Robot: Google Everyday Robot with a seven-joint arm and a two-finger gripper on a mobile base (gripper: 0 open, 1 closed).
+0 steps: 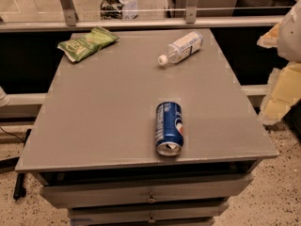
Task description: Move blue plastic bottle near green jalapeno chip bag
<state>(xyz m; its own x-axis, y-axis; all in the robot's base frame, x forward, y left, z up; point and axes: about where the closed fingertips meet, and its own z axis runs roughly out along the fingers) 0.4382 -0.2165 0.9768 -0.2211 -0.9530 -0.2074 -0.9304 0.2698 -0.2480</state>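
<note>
Currently | blue plastic bottle (182,47): on its side near the bench (117,126) far-right corner, cap toward centre | handling: probably light, smooth, apt to roll; grip across mid-body | green jalapeno chip bag (86,43): far-left corner | gripper (282,91): off right edge, open

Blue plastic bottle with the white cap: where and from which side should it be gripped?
Probably across the labelled mid-body of the small clear plastic bottle, from above. It lies on its side, cap toward the front left, so closing square to that axis suits its round body. The pincer sits past the grey table's right edge, away from it.
</note>
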